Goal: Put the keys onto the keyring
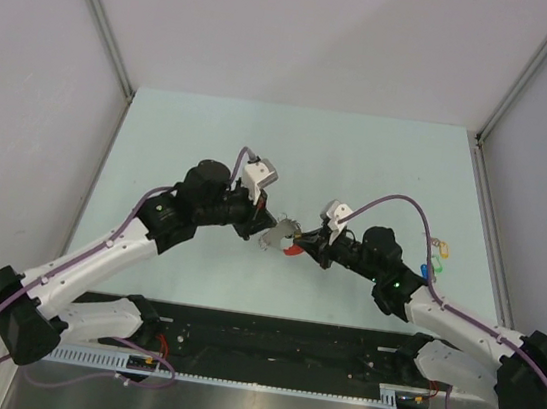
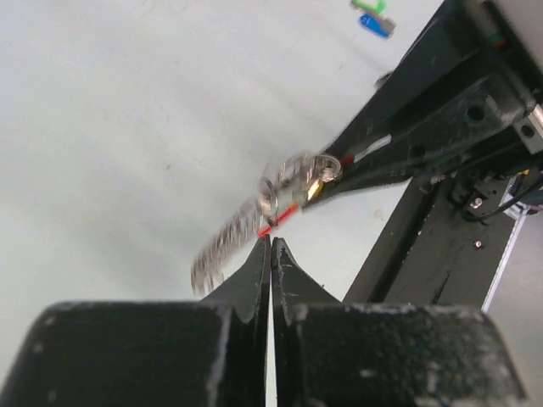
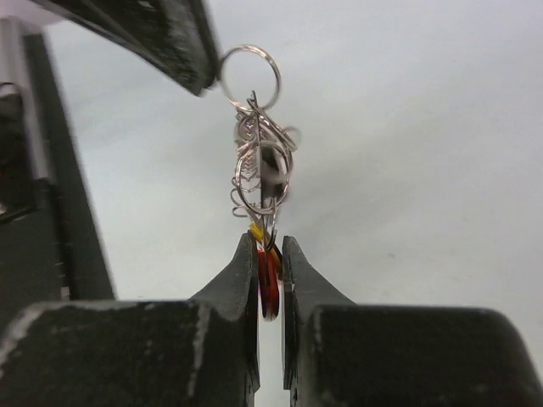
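Note:
The keyring [image 1: 276, 231] hangs in the air between my two grippers at the table's middle. My left gripper [image 1: 255, 227] is shut, and its tips [image 2: 271, 240] are empty, close to the keyring's edge, where a thin red strip [image 2: 278, 219] shows. In the right wrist view one left finger [image 3: 182, 42] touches the top silver ring [image 3: 249, 76]. My right gripper [image 1: 311, 242] is shut on the red band [image 3: 268, 280], with a yellow bit beside it, below a cluster of silver rings [image 3: 259, 170]. Loose keys lie on the table at the right: yellow [image 1: 440, 249], green [image 1: 434, 265], blue [image 1: 424, 272].
The green key [image 2: 369, 4] and the blue key [image 2: 376, 25] also show far off in the left wrist view, behind the right arm [image 2: 441, 110]. Grey walls stand on both sides of the pale table [image 1: 212, 136]. A black rail [image 1: 276, 341] runs along the near edge.

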Tool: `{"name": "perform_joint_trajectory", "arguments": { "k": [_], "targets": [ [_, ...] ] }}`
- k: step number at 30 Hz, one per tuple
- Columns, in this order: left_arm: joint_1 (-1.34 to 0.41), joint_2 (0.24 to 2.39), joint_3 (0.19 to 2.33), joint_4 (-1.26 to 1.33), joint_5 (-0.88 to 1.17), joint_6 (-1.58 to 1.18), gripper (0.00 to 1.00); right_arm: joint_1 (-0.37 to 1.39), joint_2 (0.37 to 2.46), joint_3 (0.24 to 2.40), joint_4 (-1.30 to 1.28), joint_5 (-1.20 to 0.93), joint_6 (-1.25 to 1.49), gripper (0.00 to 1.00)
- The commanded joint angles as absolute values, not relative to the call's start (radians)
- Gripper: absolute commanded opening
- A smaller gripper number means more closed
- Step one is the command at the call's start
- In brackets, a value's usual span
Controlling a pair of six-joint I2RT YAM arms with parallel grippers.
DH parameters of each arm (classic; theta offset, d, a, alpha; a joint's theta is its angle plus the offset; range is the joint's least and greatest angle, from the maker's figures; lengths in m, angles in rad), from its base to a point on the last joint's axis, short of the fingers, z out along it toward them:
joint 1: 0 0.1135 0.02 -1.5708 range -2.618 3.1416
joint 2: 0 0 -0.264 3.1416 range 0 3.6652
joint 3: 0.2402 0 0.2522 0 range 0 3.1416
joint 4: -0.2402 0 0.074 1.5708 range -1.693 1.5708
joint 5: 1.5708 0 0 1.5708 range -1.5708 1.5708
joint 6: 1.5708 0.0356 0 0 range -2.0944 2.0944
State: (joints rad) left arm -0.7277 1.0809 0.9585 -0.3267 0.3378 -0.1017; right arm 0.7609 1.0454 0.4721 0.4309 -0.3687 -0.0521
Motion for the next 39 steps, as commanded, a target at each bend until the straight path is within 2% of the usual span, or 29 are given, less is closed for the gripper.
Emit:
{"name": "perform_joint_trajectory", "arguments": {
  "k": [1,4,13,14,15,17,18,19,26,29,34,39],
  "targets": [
    [-0.713,1.069,1.023,-0.422,0.288,-0.149,0.01,0.790,1.017,0.509,0.403,-0.054,-0.138,0.00],
    [-0.709,1.081,1.054,-0.452,0.296,-0.164,0.00,0.810,1.022,0.509,0.410,0.000,-0.143,0.00],
    [-0.704,1.052,0.999,-0.367,0.267,-0.210,0.01,0.821,1.029,0.508,0.408,-0.072,-0.149,0.00],
    [-0.704,1.046,0.980,-0.347,0.258,-0.242,0.03,0.822,1.029,0.508,0.408,-0.072,-0.147,0.00],
    [-0.703,1.037,0.939,-0.316,0.256,-0.261,0.14,0.822,1.029,0.508,0.408,-0.072,-0.146,0.00],
    [-0.703,1.008,0.891,-0.215,0.253,-0.345,0.28,0.822,1.026,0.509,0.410,-0.071,-0.138,0.00],
    [-0.703,0.997,0.838,-0.180,0.235,-0.383,0.40,0.822,1.026,0.509,0.410,-0.071,-0.134,0.00],
    [-0.703,0.971,0.809,-0.145,0.223,-0.426,0.44,0.822,1.025,0.509,0.411,-0.072,-0.129,0.00],
    [-0.704,0.849,0.551,0.244,0.134,-0.855,0.57,0.831,1.028,0.508,0.417,-0.071,-0.080,0.00],
    [-0.704,0.815,0.456,0.405,0.085,-0.975,0.59,0.836,1.032,0.505,0.436,-0.066,-0.054,0.00],
    [-0.704,0.795,0.396,0.506,0.002,-1.067,0.61,0.854,1.035,0.486,0.491,-0.043,0.024,0.00],
    [-0.718,0.819,0.373,0.564,-0.058,-1.157,0.57,0.884,1.045,0.457,0.569,0.029,0.103,0.00]
  ]
}}
